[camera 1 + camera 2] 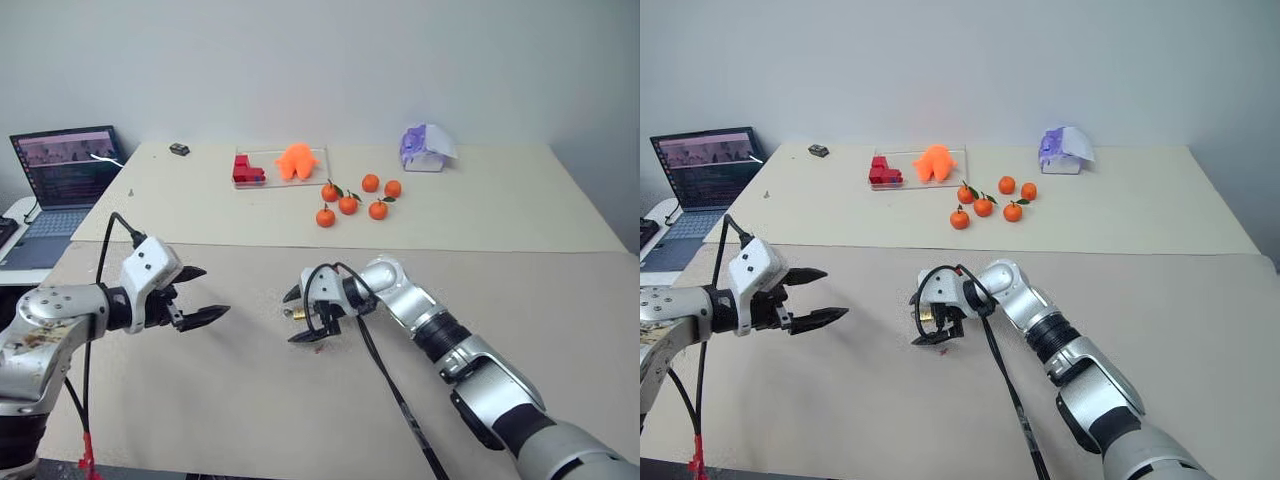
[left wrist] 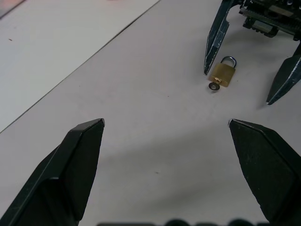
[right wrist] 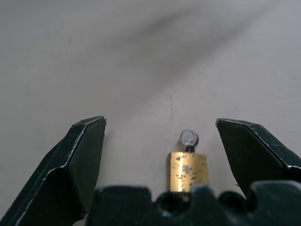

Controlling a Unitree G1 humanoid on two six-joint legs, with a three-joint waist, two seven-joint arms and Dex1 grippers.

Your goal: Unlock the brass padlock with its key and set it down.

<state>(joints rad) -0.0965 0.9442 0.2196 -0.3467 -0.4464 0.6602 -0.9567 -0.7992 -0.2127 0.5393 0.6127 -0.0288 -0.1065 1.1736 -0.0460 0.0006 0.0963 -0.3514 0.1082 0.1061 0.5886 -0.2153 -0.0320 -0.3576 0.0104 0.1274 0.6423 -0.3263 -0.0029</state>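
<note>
Padlock (image 2: pixel 222 74) lies flat on the table (image 1: pixel 250 400), key (image 2: pixel 214 86) in it. Right end effector (image 1: pixel 303 315) straddles it, released, ready to pinch. Left end effector (image 1: pixel 201 294) waits released nearby.

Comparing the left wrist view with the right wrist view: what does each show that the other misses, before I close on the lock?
Left wrist view: the brass padlock's silver shackle, and the open right gripper straddling the lock from outside. Right wrist view: that gripper's fingers from behind, the lock's body half hidden at its base. Both: the brass padlock lying flat on the table with the key in its keyhole end.
</note>
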